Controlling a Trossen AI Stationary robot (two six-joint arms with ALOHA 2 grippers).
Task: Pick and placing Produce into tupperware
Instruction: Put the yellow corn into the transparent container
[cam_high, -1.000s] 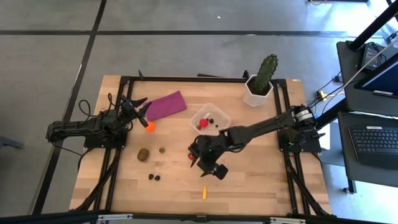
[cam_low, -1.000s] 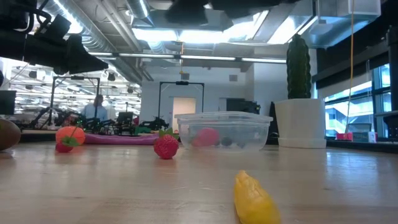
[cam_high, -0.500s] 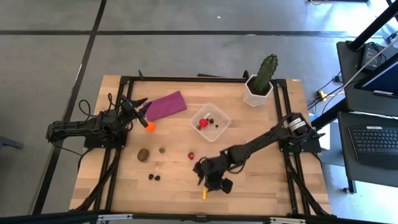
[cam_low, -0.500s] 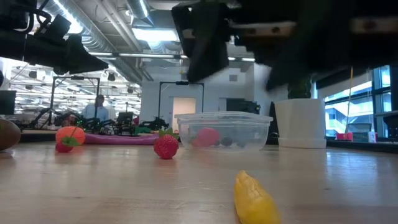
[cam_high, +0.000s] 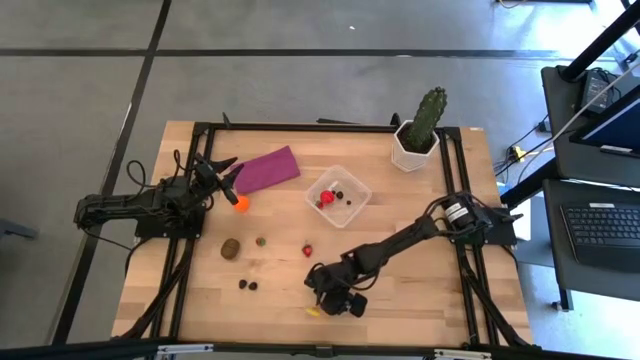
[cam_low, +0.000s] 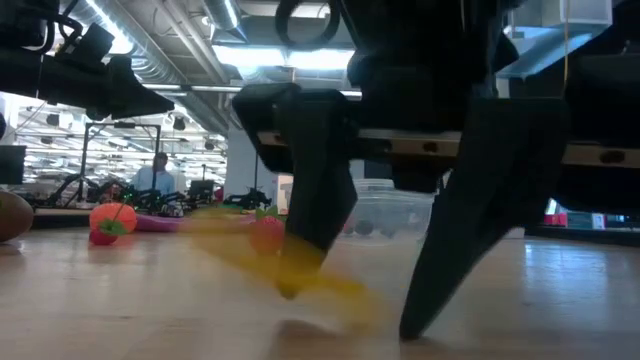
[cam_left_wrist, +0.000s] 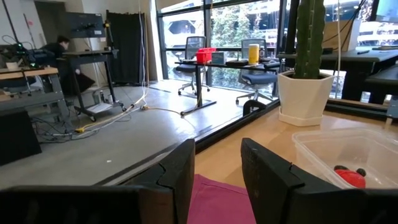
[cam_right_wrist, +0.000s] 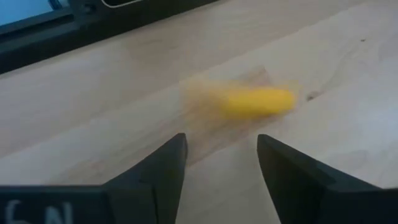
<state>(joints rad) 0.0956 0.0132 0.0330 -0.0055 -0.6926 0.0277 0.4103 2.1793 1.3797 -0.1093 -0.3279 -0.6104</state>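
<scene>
Small yellow piece lies on the bare table, well away from the tupperware toward the front edge, and it smears in both close views, so we judge it is rolling. Right gripper sits low right beside it, fingers apart, tips near the wood, piece just ahead of the gap, not between them. We hold until it settles, centre the gap over it across its short axis, then close; a slanted push will likely skid it off. Tupperware already holds a red piece and dark berries. Left gripper waits a short way left of the tupperware, next to the purple cloth, fingers parted, holding nothing.
</scene>
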